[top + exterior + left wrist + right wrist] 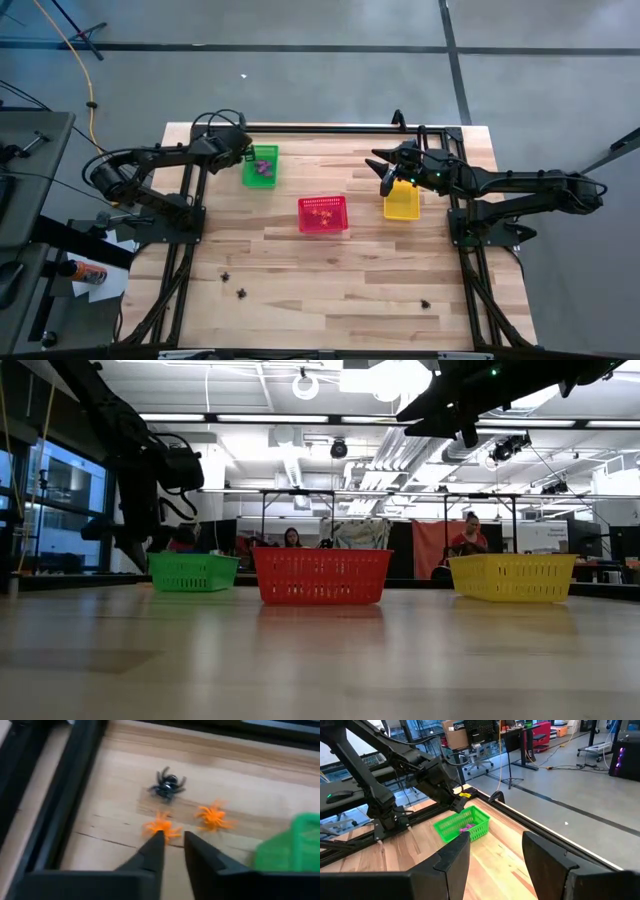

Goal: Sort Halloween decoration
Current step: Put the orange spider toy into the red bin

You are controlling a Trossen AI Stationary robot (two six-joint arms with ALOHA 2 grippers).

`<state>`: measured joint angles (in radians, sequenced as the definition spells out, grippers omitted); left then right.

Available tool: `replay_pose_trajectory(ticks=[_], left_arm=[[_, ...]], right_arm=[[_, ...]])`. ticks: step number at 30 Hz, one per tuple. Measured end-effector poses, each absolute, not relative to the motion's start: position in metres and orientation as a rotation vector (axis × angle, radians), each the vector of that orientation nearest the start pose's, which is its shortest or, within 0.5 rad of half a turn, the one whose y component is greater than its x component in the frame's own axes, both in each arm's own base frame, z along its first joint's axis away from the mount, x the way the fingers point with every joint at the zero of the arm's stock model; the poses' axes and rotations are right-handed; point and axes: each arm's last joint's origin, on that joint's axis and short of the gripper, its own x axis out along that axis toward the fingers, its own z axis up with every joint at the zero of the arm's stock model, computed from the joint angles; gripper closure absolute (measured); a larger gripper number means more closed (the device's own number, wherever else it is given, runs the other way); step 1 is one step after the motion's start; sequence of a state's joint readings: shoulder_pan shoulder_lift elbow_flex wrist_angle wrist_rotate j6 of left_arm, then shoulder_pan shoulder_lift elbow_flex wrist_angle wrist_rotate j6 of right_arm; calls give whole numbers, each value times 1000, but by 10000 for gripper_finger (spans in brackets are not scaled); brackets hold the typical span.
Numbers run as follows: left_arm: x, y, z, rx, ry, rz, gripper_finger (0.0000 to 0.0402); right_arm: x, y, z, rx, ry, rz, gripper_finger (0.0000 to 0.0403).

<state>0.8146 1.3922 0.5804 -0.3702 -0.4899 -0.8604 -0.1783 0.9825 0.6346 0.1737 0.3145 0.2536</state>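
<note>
We've got the left gripper (172, 840), jaws slightly apart, over an orange spider (160, 826): probably featherlight, springy legs, so pinch the body.

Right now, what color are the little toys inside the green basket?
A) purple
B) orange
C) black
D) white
A: in the high view, purple toys lie inside the green basket; the right wrist view shows the same purple bits there.
</note>
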Motion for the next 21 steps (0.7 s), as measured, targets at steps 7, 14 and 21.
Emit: replay_pose_trajectory(ticks=[7, 14, 21], left_arm=[[137, 179, 137, -847, 604, 1729, 397], [146, 184, 114, -814, 633, 1764, 401], [154, 174, 107, -825, 739, 1727, 401]], right_arm=[[213, -47, 279, 236, 120, -512, 226], [213, -47, 279, 291, 108, -513, 226], [213, -47, 278, 298, 113, -493, 226]])
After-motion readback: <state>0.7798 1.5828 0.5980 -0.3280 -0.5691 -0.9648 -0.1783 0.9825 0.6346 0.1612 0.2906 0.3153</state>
